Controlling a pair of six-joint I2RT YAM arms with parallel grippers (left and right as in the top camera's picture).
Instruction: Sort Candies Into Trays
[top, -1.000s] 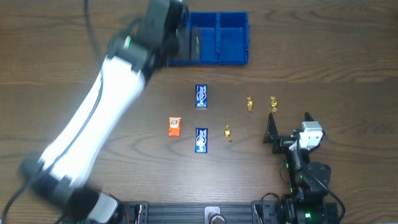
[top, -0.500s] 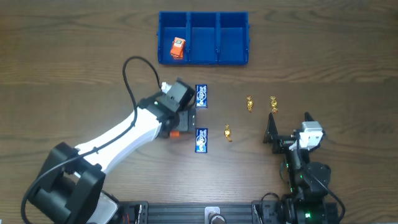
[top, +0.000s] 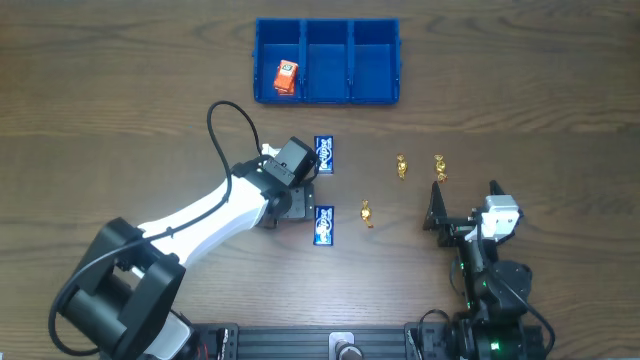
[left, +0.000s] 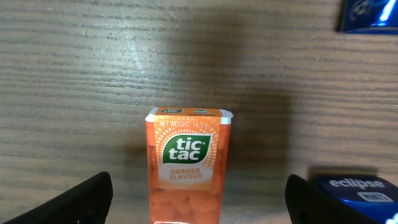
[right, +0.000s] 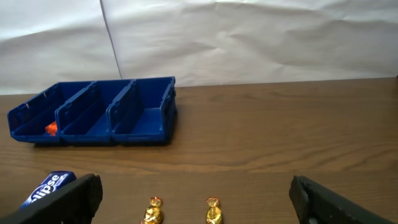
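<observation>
My left gripper is low over the table, open, with an orange candy box lying flat between its fingers; the pads stand clear of the box on both sides. Another orange box lies in the left compartment of the blue three-part tray. Two blue candy boxes lie just right of the left gripper. Three gold wrapped candies sit further right. My right gripper is open near its base, holding nothing.
The tray's middle and right compartments hold nothing. A black cable loops above the left arm. Bare wooden table surrounds the candies on the left and far right.
The left arm came back from the tray, leaving an orange box in the left compartment, and dropped down around the second orange box on the table. The right arm stayed still.
</observation>
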